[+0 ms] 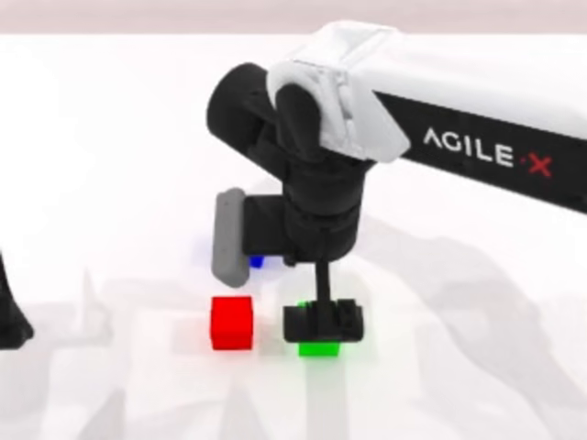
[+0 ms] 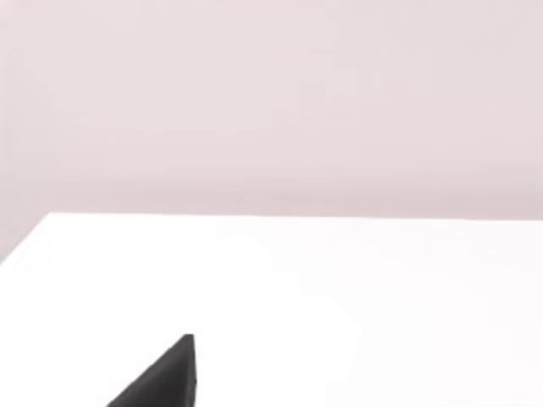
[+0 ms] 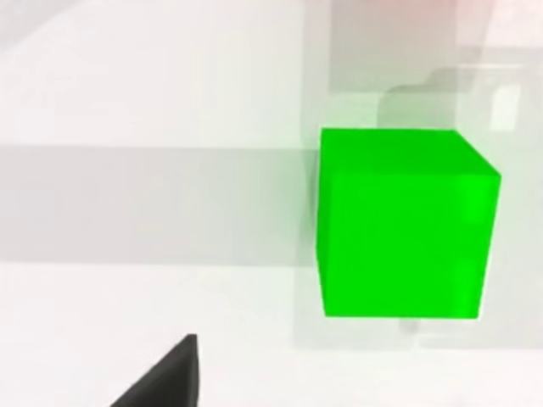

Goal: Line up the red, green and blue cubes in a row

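Observation:
The red cube [image 1: 231, 321] rests on the white table, left of the green cube [image 1: 319, 349]. My right gripper [image 1: 323, 320] hangs open directly over the green cube and covers most of it from above. In the right wrist view the green cube [image 3: 403, 225] stands on the table, apart from the one black fingertip [image 3: 170, 380] that shows. Only a sliver of the blue cube [image 1: 257, 261] peeks out from under the right arm, behind the red cube. My left arm [image 1: 11, 321] is parked at the table's left edge, and one of its fingers [image 2: 165, 381] shows over bare table.
The right arm's white-and-black body [image 1: 348, 101] reaches in from the upper right over the middle of the table. A grey wrist part [image 1: 227, 236] hangs just behind the red cube. The table's far edge [image 2: 280, 216] shows in the left wrist view.

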